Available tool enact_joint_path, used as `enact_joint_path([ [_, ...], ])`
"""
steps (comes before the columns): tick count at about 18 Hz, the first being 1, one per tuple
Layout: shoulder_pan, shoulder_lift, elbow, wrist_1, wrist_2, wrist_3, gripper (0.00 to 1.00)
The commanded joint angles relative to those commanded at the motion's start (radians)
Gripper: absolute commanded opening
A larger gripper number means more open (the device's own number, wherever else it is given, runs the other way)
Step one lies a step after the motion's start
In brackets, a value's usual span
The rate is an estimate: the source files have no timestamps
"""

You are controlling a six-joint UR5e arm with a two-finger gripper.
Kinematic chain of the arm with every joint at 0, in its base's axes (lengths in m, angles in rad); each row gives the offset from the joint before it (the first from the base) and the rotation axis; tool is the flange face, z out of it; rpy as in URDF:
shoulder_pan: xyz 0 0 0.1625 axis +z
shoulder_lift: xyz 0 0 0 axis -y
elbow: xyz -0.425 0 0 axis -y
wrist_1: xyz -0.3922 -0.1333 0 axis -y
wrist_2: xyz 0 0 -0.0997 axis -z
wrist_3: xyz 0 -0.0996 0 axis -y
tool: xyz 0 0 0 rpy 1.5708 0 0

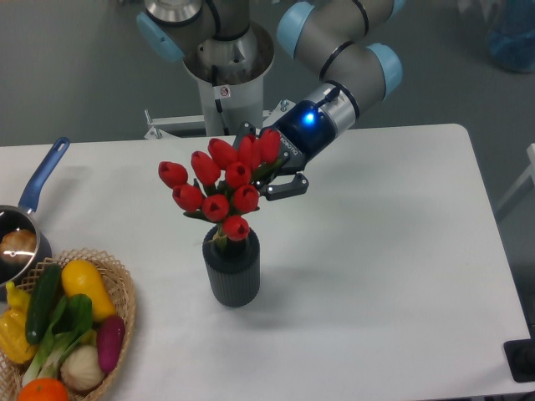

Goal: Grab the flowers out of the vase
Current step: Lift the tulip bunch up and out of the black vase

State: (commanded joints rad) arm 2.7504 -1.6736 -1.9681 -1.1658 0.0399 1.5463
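Clamped on the flowers (219,185) from the right, jaws of the gripper (266,171) gripping behind the red heads. Lifted partway, bunch up above the vase (231,269), bottom bloom just over the rim, stems likely inside. Left to do: pull up and clear.

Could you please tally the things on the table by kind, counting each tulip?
Red tulips: 10
Ribbed dark vase: 1
Blue-handled saucepan: 1
Wicker basket of vegetables: 1
Total: 13
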Motion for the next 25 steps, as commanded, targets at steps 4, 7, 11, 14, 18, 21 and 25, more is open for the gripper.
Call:
enact_joint_path([
  [4, 0.006, 0.006, 0.032, 0.000, 0.000, -0.080, 0.32],
  [7, 0.015, 0.009, 0.046, 0.003, -0.002, -0.103, 0.32],
  [11, 0.041, 0.025, 0.051, 0.003, -0.043, -0.155, 0.32],
  [14, 0.054, 0.035, 0.061, 0.005, -0.049, -0.179, 0.32],
  [18, 0.066, 0.046, 0.072, 0.005, -0.069, -0.236, 0.32],
  [21, 0.074, 0.066, 0.074, 0.006, -0.077, -0.278, 0.32],
  [25, 0.093, 0.072, 0.083, 0.008, -0.116, -0.322, 0.29],
])
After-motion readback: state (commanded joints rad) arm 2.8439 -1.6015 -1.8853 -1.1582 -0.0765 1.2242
